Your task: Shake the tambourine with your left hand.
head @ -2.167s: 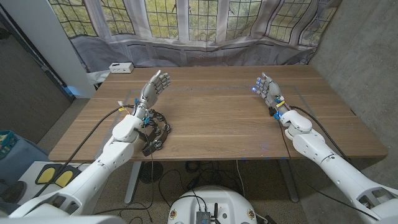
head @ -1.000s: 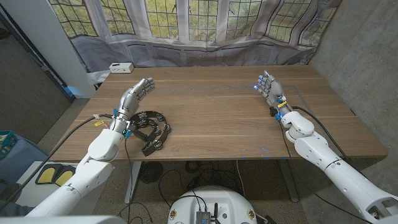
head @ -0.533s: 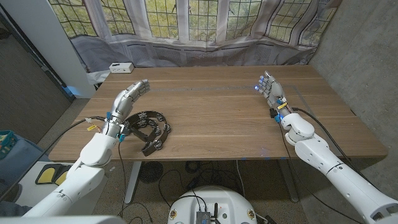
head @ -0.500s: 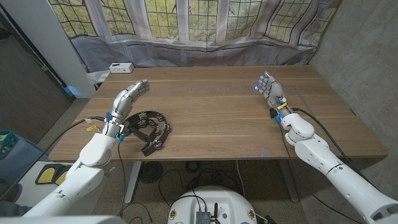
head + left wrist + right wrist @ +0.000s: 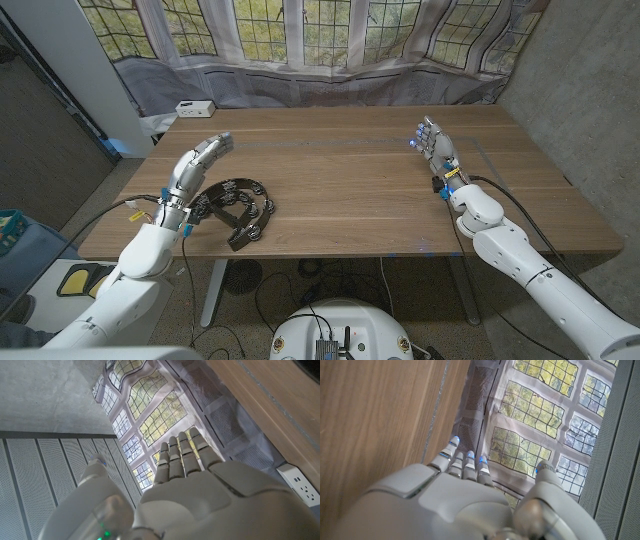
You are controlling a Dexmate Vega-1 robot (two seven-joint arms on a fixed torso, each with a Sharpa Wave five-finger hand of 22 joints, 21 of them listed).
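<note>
- The tambourine (image 5: pixel 236 205) lies flat on the wooden table (image 5: pixel 350 190), at the lower left of the head view, close to the table's near edge.
- The left hand (image 5: pixel 196 162) sits just up and left of the tambourine in that view, fingers stretched out straight and close together, pointing toward the upper right; it has hold of nothing.
- The deciding relation: the tambourine lies down and to the right of the left hand's fingers, beside the wrist rather than under the palm. The hand's long axis runs past the rim's left side instead of across it.
- The hand looks raised off the table, though from this angle I cannot say for sure how high, nor whether the forearm clears the rim or brushes it.
- In the left wrist view the left hand's fingers (image 5: pixel 181 460) reach flat and unbent toward the patterned window curtain (image 5: pixel 150 420), which agrees with an empty, extended hand.
- The right hand (image 5: pixel 434 146) is at the upper right of the head view, well apart from the tambourine, fingers straight and slightly spread, holding nothing; it appears to stand on its edge.
- The left hand is by far the nearer one, as the task wants. My judgement is that the next move calls for drawing it back and turning it down toward the rim's near left arc before the fingers can curl round it.
</note>
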